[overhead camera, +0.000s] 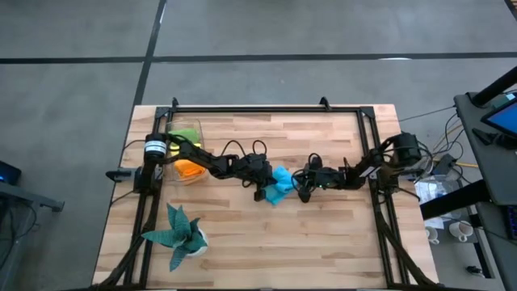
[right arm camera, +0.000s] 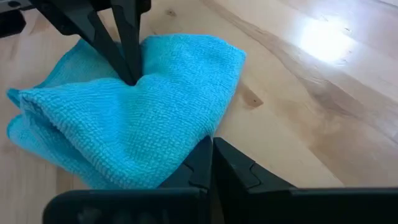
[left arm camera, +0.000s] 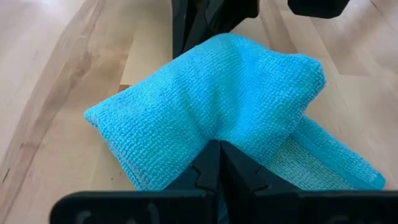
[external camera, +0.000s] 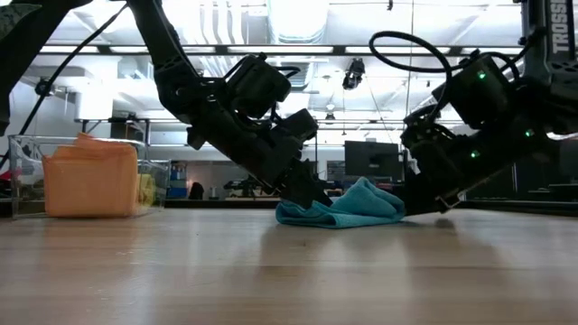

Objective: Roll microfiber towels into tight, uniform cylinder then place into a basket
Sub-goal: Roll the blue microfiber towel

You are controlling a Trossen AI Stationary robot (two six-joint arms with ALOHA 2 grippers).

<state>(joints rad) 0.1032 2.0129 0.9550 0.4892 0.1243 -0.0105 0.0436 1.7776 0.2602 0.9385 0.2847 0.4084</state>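
A bright blue microfiber towel [overhead camera: 281, 184] lies bunched in a loose folded heap on the wooden table, mid-table [external camera: 357, 206]. My left gripper [overhead camera: 269, 188] comes at it from the table's left, shut, its tips sunk into the cloth [left arm camera: 219, 152]. My right gripper [overhead camera: 301, 187] comes from the right, shut, at the towel's opposite edge [right arm camera: 210, 148]. The clear basket [overhead camera: 196, 128] stands at the far left with an orange towel [external camera: 90, 181], a lime green one [overhead camera: 184, 136] and a yellow one [external camera: 144, 190] in it. My left gripper presses its shut fingertips [right arm camera: 129, 65] slanting down from the table's left into the top of the towel, where the cloth is dented [right arm camera: 135, 84]. The towel stays on the table. Whether cloth is caught between the tips cannot be told. My right gripper meets the towel's right-hand edge [right arm camera: 198, 134] with its shut fingertips, slanting down from the table's right. The towel lies on the table there. The fingers hide the exact spot, so whether they only touch or catch cloth cannot be told.
A dark teal spiky plant in a white pot [overhead camera: 179, 234] stands near the front left. A black metal frame [overhead camera: 266, 109] runs along the table's far edge and down both sides. Bare wood lies in front of the towel.
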